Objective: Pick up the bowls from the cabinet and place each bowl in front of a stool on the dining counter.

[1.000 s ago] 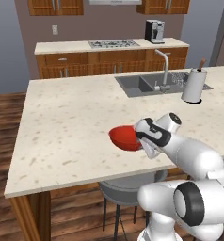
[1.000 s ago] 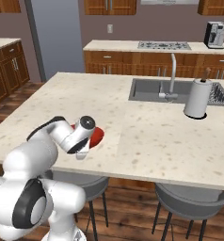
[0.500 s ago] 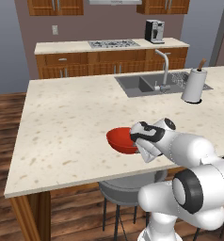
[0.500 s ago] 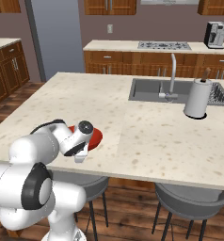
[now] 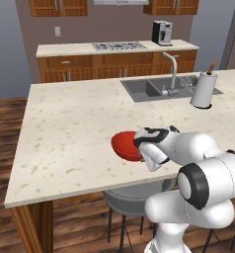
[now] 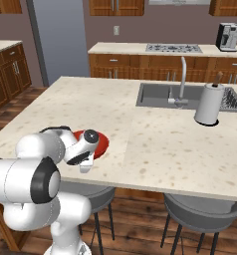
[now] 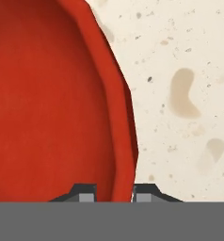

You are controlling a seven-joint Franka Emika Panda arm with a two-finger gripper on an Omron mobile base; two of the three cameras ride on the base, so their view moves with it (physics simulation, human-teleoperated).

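The glossy red bowl (image 5: pixel 122 144) (image 6: pixel 99 141) sits low at the near edge of the dining counter (image 5: pixel 70 128) (image 6: pixel 165 144), right above a grey stool (image 5: pixel 132 198) (image 6: pixel 90 195). I cannot tell whether it touches the stone top. My gripper (image 5: pixel 142 149) (image 6: pixel 87 158) (image 7: pixel 115 194) is shut on the bowl's near rim. In the hand view one fingertip is inside the bowl (image 7: pixel 52 94) and the other outside, with the speckled counter (image 7: pixel 189 94) beyond the rim.
On the right side of the island are an inset grey sink (image 5: pixel 149 89) (image 6: pixel 160 94) with a faucet (image 5: pixel 173 74) (image 6: pixel 181 79) and a white paper towel roll (image 5: pixel 203 90) (image 6: pixel 209 103). A second stool (image 6: pixel 207 211) stands to the right. Wooden wall cabinets (image 5: pixel 58 6) line the back wall.
The hand has come down and a little nearer the counter's front edge with the red bowl still in its grip, so the bowl is now lower over the top.
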